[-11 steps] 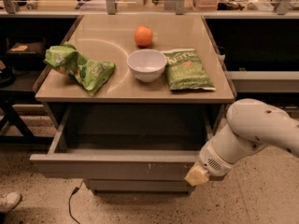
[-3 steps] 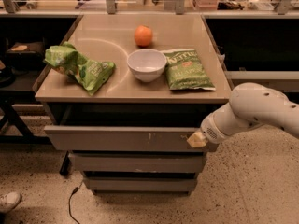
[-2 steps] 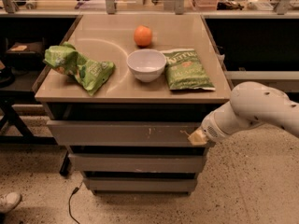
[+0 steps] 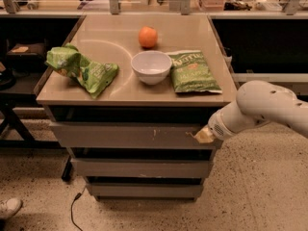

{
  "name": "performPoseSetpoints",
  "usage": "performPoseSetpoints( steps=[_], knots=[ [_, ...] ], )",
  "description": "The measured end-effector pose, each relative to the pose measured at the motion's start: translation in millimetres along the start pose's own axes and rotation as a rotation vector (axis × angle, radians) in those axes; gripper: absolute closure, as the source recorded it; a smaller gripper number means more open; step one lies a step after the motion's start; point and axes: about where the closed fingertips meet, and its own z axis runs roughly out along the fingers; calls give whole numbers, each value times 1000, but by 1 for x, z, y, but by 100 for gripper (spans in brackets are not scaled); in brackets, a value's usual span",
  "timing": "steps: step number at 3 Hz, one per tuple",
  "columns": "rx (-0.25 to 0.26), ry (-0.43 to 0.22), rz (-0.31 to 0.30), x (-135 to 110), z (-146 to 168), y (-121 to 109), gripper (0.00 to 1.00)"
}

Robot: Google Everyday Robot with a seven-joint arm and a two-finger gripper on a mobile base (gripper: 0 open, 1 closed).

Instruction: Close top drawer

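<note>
The top drawer (image 4: pixel 125 135) is a wide grey metal front with small pale scratch marks right of centre. It stands a little way out from under the tan tabletop (image 4: pixel 120 88), with a dark gap above it. My gripper (image 4: pixel 202 135) presses against the drawer front at its right end, at the end of the white arm (image 4: pixel 264 107) coming in from the right.
On the tabletop are a crumpled green bag (image 4: pixel 82 70), a white bowl (image 4: pixel 151 66), an orange (image 4: pixel 147 36) and a flat green chip bag (image 4: pixel 192 71). Two shallower drawer fronts (image 4: pixel 142 168) sit below. A cable (image 4: pixel 73 211) lies on the floor at left.
The top drawer has slid inward, from far out to almost flush under the tabletop. My gripper has followed it, staying against the front's right end.
</note>
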Motion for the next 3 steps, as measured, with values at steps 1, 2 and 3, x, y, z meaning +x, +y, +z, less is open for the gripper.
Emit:
performPoseSetpoints(
  steps=[1, 2, 3],
  knots=[
    [-17, 63, 58, 35, -27, 3, 100],
    [13, 194, 236, 125, -109, 18, 100],
    [89, 289, 367, 184, -201, 44, 100]
  ],
)
